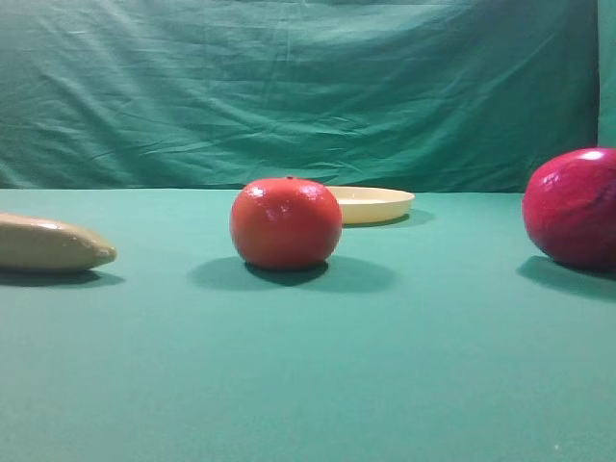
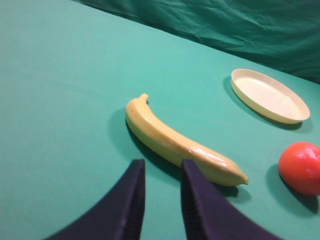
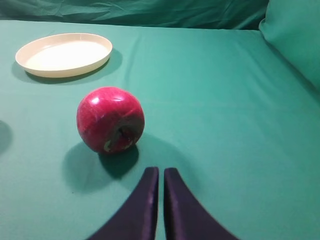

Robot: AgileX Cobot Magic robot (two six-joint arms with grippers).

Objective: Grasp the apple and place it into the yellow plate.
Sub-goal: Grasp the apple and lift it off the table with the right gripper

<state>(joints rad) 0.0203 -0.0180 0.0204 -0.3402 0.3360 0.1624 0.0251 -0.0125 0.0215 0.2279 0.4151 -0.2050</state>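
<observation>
**rigpilot:** On my right wrist cam the apple (image 3: 110, 119) sits on the green tabletop (image 3: 225, 100), dimpled end facing the lens, around 11 o'clock from the right claw (image 3: 160, 172). That claw is clenched on nothing, tips pressed together, a bit short of the fruit and not touching it. The yellow plate (image 3: 64, 54) is further out at 10 o'clock, well apart from the apple.

**benchmod:** And the left side?

**rigpilot:** The left claw (image 2: 161, 167) is released, with a clear gap between the tips, hovering just beside a banana (image 2: 180, 144) at its 12 o'clock. An orange-red fruit (image 2: 301, 167) is at 3 o'clock near the frame edge. In the high view that fruit stands in front of the plate, apple far off at 3 o'clock, cut by the edge.
</observation>
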